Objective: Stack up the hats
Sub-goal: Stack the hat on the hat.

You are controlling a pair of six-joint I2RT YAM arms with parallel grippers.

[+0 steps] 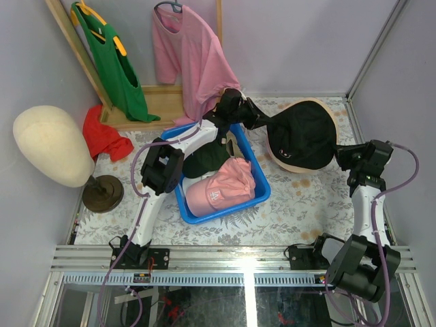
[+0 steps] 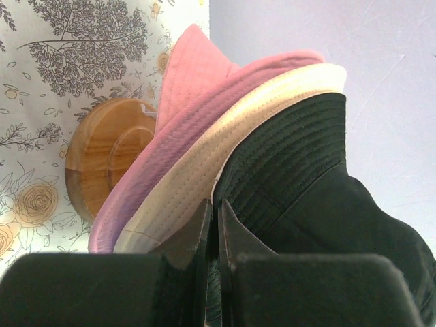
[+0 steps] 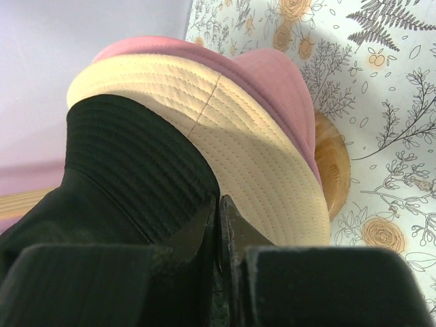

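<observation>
A black bucket hat (image 1: 303,136) lies on top of a pile at the back right. Under it show a cream brim (image 2: 204,170) (image 3: 238,129) and a pink bucket hat (image 2: 197,82) (image 3: 272,75), all over a round wooden stand (image 2: 102,157). My left gripper (image 1: 262,122) (image 2: 216,211) is shut on the black hat's left brim. My right gripper (image 1: 340,153) (image 3: 219,204) is shut on its right brim. A pink cap (image 1: 225,187) and a dark green cap (image 1: 204,162) lie in the blue bin (image 1: 262,194).
A cream mannequin head (image 1: 51,146) on a dark foot stands at the left, with a red cloth (image 1: 105,136) behind it. A green T-shirt (image 1: 116,65) and a pink T-shirt (image 1: 191,54) hang on a wooden rack at the back. Walls close in on the right and back.
</observation>
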